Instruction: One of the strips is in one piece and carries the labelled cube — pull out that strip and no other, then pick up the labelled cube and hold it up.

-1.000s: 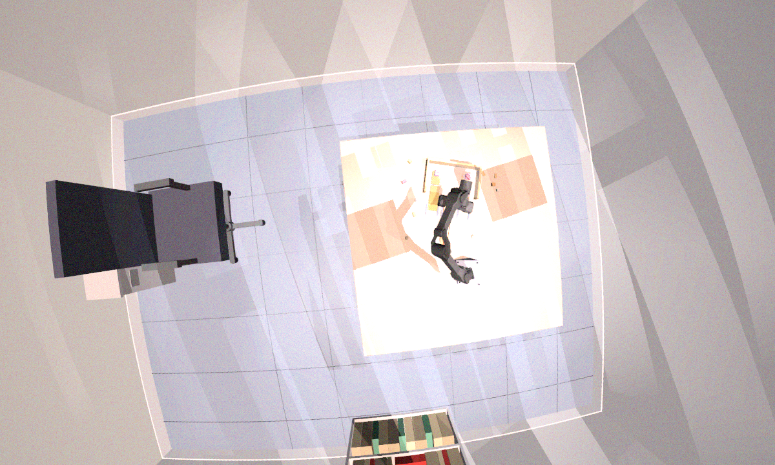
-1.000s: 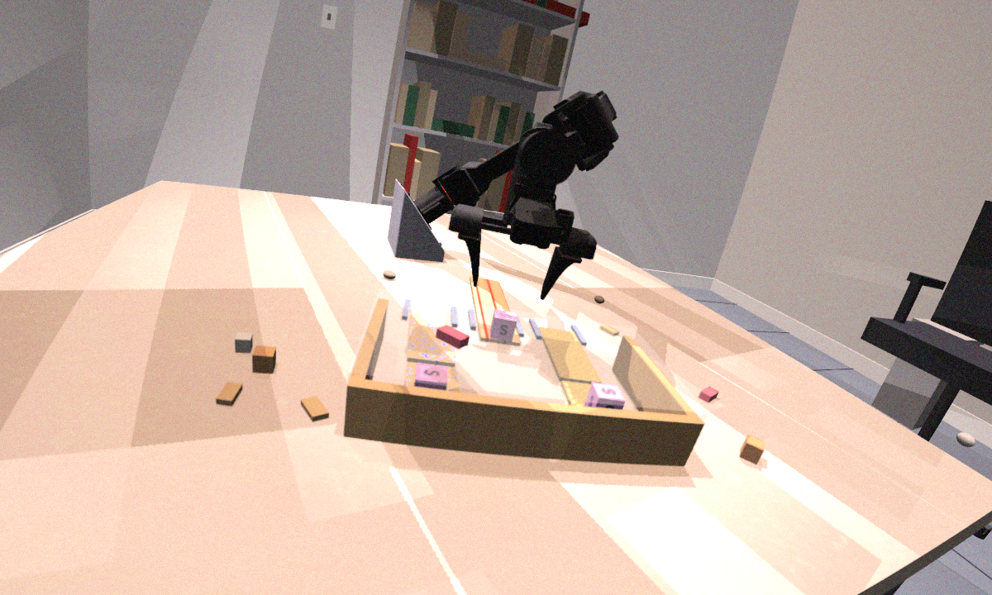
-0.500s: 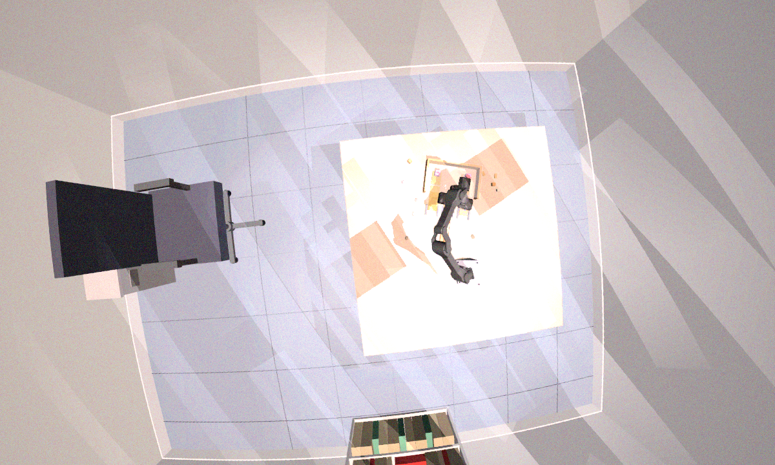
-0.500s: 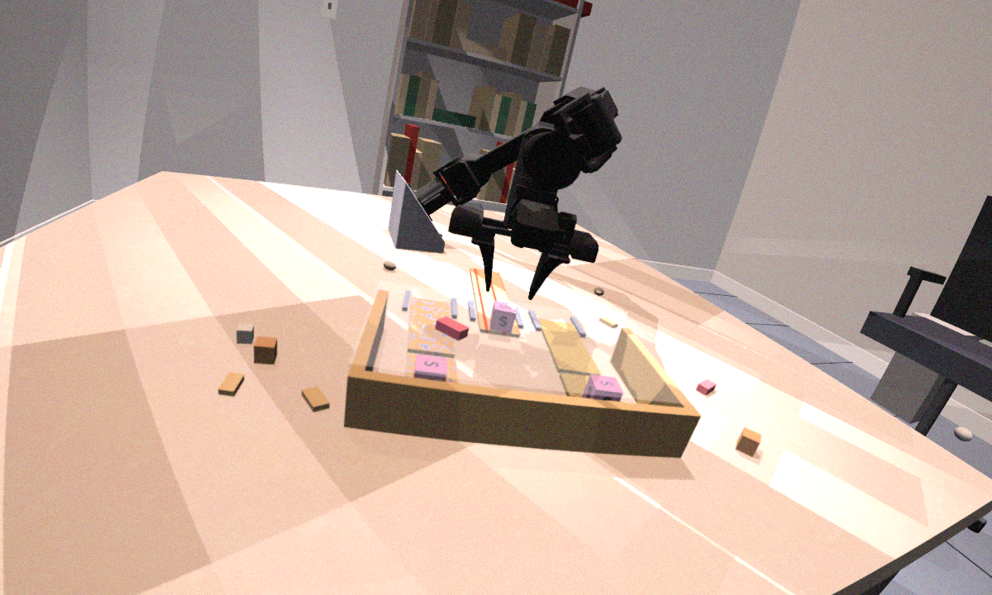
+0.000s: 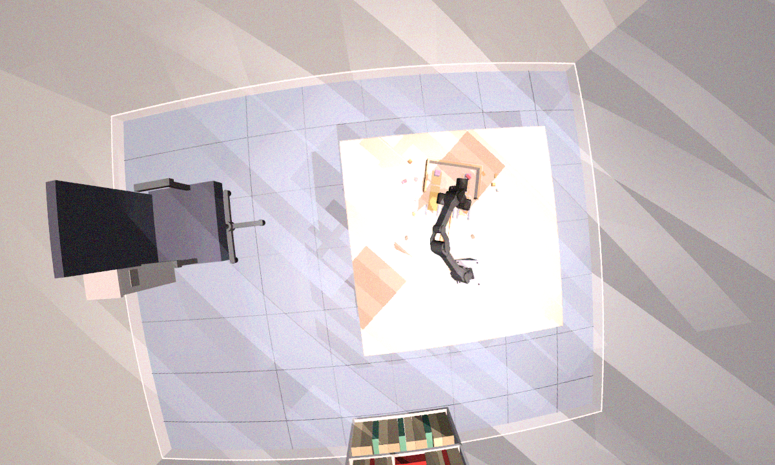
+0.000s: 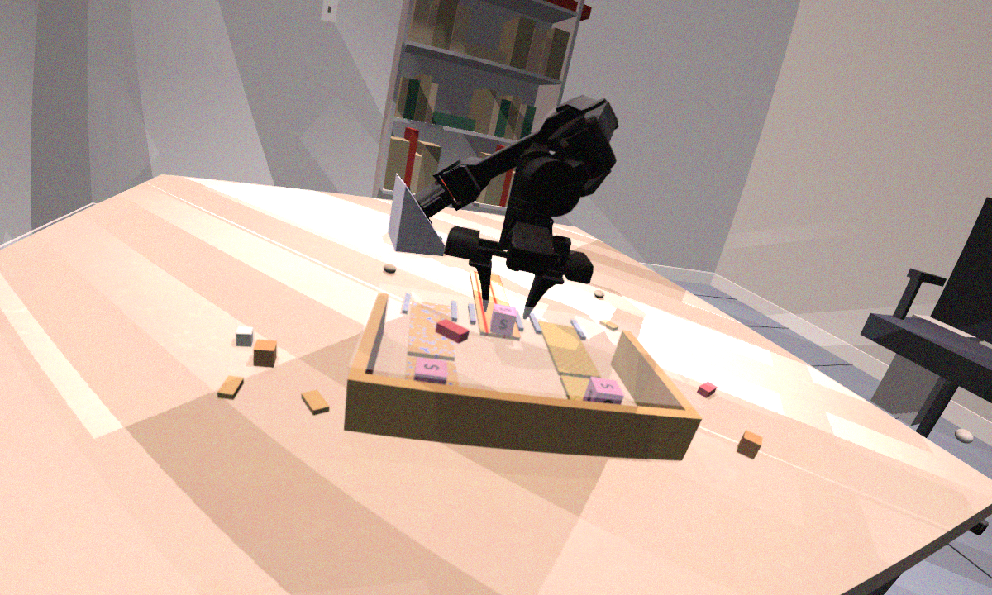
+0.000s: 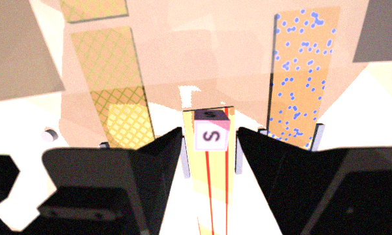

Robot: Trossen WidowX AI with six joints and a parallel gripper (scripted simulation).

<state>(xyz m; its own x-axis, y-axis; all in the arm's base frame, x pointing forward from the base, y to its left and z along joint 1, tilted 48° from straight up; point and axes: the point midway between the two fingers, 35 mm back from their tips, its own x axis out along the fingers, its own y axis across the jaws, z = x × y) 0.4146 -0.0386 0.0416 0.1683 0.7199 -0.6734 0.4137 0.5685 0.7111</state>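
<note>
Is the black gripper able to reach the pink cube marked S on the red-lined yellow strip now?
Probably yes: the black gripper is open, its fingertips either side of the pink S cube, nothing between.
</note>
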